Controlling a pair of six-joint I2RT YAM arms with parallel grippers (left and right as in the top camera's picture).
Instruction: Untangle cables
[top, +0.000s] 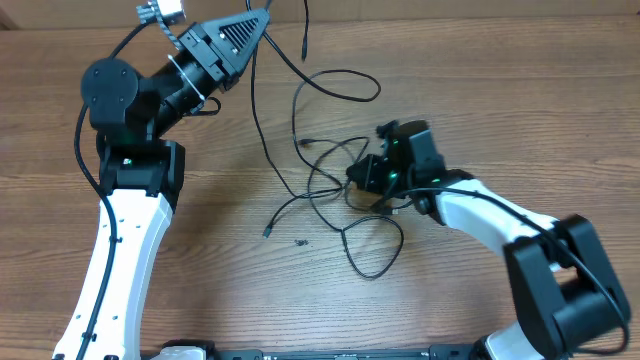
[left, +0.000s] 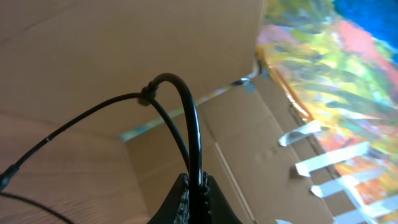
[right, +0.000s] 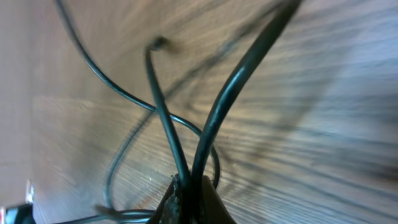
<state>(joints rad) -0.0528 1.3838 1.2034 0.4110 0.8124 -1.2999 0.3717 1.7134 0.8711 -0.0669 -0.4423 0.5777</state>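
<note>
left end effector: clamped on one of the cables, aloft | right end effector: pinching the tangle (nearer arm) | slack, looping cables run between them

glossy black cables; matt wood-grain table; brown cardboard wall

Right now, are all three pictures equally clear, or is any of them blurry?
Overhead: sharp and evenly lit, the cables throw only faint shadows on the table. Left wrist: the cables at the left gripper are fairly crisp, the colourful background soft. Right wrist: smeared all over, wood grain streaked, cables at the right gripper blurred.
</note>
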